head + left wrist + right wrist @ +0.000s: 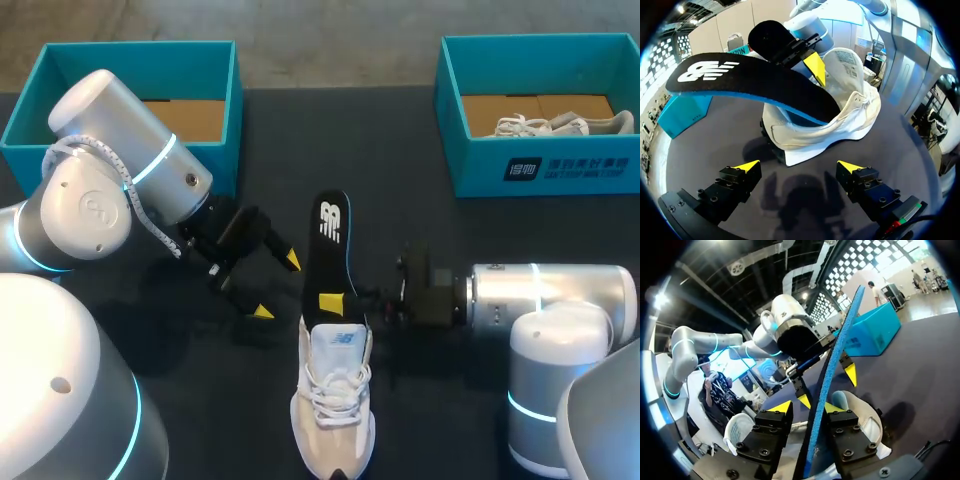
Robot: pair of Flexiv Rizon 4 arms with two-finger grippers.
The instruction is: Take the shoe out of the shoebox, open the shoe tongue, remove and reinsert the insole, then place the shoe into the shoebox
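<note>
right pincer (pixel 809 409) is pinching the insole (pixel 331 235), half in the shoe (pixel 335 400). i'm aiming to slide it lengthwise, with the spread left pincer (pixel 799 166) clear of the shoe.

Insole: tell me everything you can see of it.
The insole looks like thin foam, black on top with a white logo, blue underneath. One end sits inside the white shoe; the rest juts out beyond it, raised off the table. The right gripper pinches it beside the shoe. The open left gripper is clear of it.

Overhead head, close wrists; shared shoe (pixel 335 400)
</note>
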